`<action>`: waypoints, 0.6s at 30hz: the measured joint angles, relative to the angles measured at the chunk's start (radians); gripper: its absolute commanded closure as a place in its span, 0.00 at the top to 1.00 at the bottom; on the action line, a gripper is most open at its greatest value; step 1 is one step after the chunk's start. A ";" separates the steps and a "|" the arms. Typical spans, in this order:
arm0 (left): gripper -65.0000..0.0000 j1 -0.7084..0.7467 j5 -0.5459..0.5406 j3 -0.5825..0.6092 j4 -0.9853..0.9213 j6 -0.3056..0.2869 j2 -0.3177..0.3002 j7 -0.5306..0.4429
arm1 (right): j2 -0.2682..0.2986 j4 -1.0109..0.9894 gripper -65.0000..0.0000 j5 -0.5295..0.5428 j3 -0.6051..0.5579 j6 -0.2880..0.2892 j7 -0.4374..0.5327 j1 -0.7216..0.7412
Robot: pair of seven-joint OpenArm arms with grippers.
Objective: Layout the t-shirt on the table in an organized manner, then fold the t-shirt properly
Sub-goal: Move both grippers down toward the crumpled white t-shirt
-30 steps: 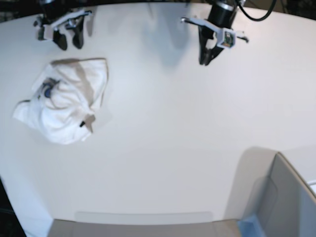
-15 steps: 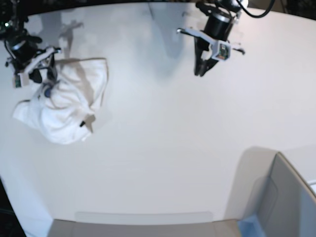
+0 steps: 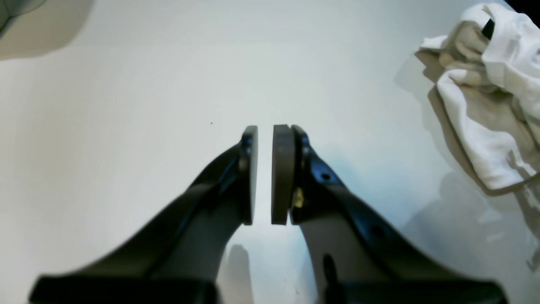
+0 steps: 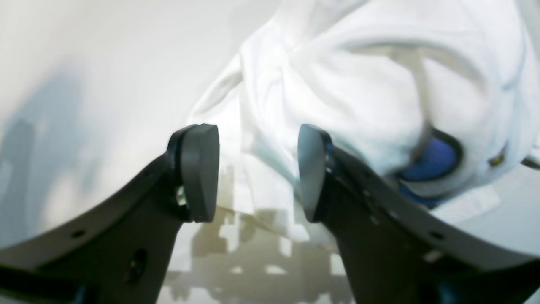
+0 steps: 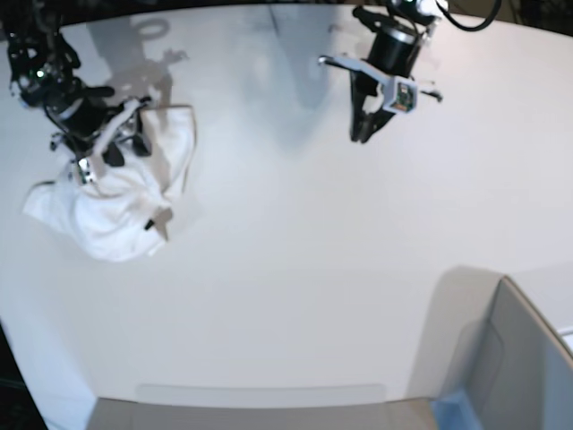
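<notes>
We see the desk first: a broad, plain white top with a curved far edge, filling nearly the whole base view. A grey box with a blue corner sits at its near right corner. The t-shirt lies crumpled in a heap toward the far left of the desk in the base view, white with a patch of blue print showing in the folds and a small dark tag at its near edge. We note the right tool spread wide and released, its two pads well above the heap; white cloth shows between and beyond them, but neither pad touches it. The left tool hangs over bare desk, well apart from the shirt, which shows only at the right edge of its wrist view. Its pads stand nearly together with a narrow gap, grasping nothing.
</notes>
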 measured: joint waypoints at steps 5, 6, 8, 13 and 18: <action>0.12 -0.070 -0.007 0.032 0.000 0.009 0.000 0.009 | -0.071 0.000 0.46 -0.068 0.039 0.001 -0.002 -0.002; 0.12 -0.107 -0.007 0.060 0.000 0.011 -0.005 0.014 | -0.090 0.000 0.46 -0.068 0.068 0.001 0.001 -0.006; 0.12 -0.179 -0.006 0.155 0.000 0.006 -0.011 0.003 | -0.132 0.000 0.46 -0.058 0.157 0.006 0.008 -0.034; 0.12 -0.354 -0.005 0.432 -0.003 -0.016 0.056 0.210 | -0.209 0.000 0.46 -0.069 0.351 0.006 0.003 -0.096; 0.15 -0.410 0.001 0.484 -0.013 0.014 0.100 0.204 | -0.302 -0.006 0.46 -0.073 0.508 0.060 -0.002 -0.161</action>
